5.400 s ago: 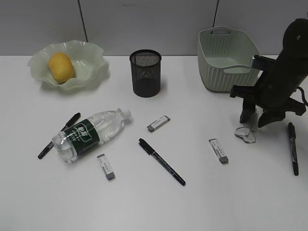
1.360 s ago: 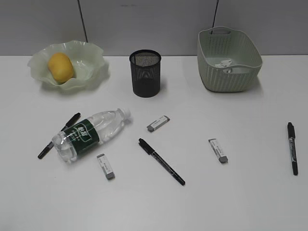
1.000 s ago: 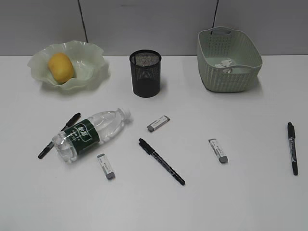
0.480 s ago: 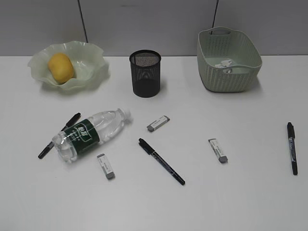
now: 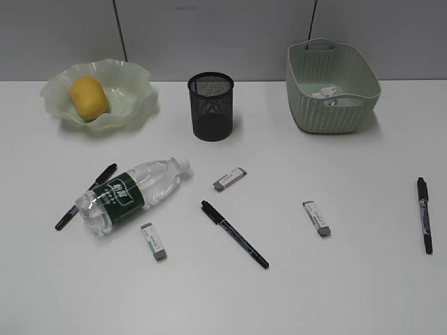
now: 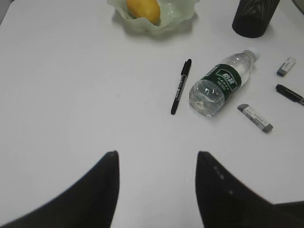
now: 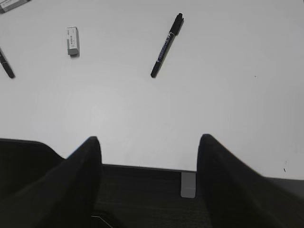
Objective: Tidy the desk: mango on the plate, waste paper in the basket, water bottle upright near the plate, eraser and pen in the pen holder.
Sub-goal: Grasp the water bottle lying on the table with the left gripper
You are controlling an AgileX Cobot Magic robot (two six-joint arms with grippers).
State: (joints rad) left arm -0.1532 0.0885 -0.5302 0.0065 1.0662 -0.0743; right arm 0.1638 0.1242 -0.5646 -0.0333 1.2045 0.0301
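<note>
The mango (image 5: 88,96) lies in the wavy plate (image 5: 140,78). In the basket (image 5: 307,105) rests the waste paper (image 5: 328,93). On its side on the desk (image 5: 349,279) lies the water bottle (image 5: 133,194), with a pen (image 5: 85,197) beside it. Two more pens (image 5: 235,234) (image 5: 424,213) and three erasers (image 5: 230,179) (image 5: 153,241) (image 5: 316,218) are scattered about. The pen holder (image 5: 211,106) stands upright. My left gripper (image 6: 156,154) is open over bare desk, short of the bottle (image 6: 221,83). My right gripper (image 7: 148,138) is open at the desk's front edge, short of a pen (image 7: 166,45).
A grey wall runs behind the desk. The dark floor shows below the desk edge (image 7: 142,166) in the right wrist view. Neither arm appears in the exterior view.
The right arm, earlier over the waste paper on the desk, has left the exterior view, and the paper now lies in the basket. Nothing on the desk has moved in the last second.
</note>
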